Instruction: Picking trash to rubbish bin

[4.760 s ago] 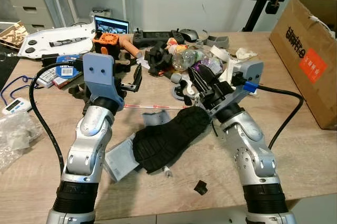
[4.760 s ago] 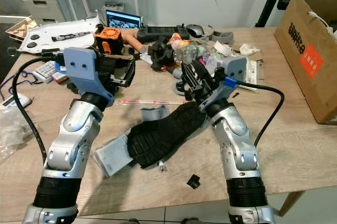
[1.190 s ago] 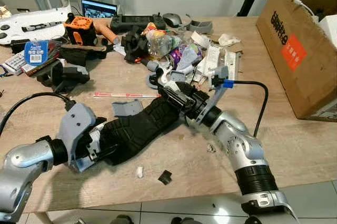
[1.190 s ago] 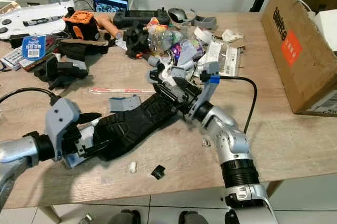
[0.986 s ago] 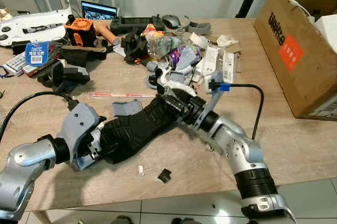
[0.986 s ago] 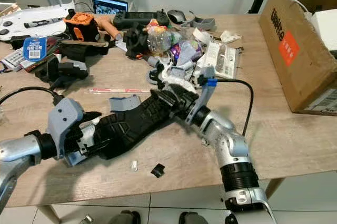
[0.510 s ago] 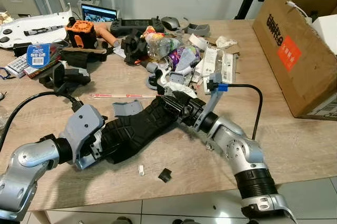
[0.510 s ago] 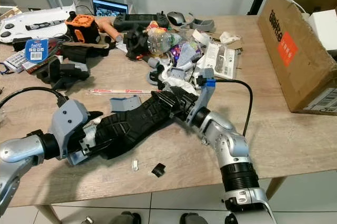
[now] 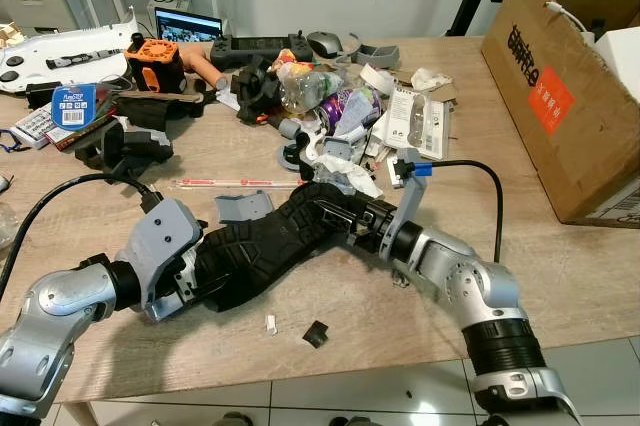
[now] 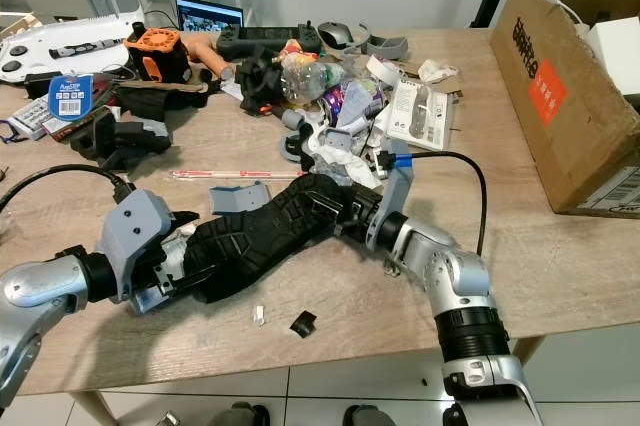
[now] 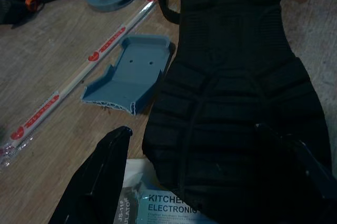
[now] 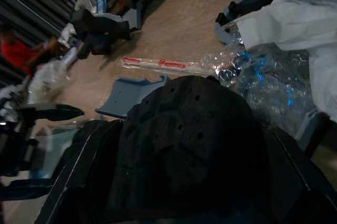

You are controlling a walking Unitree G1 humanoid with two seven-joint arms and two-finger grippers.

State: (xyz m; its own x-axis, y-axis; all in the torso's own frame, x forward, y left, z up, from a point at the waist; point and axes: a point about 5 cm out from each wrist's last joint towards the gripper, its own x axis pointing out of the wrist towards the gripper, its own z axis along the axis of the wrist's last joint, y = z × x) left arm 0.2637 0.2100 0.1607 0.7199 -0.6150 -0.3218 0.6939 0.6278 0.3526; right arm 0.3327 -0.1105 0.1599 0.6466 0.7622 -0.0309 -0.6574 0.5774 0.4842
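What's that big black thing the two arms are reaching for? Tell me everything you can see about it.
It is a black shoe sole, rubbery-looking, with a ridged tread and small holes near one end. It lies slantwise on the wooden table, tread up. The left gripper has its jaws open around the near end; the right gripper is pressed against the far end. Beneath the near end lies a printed package.
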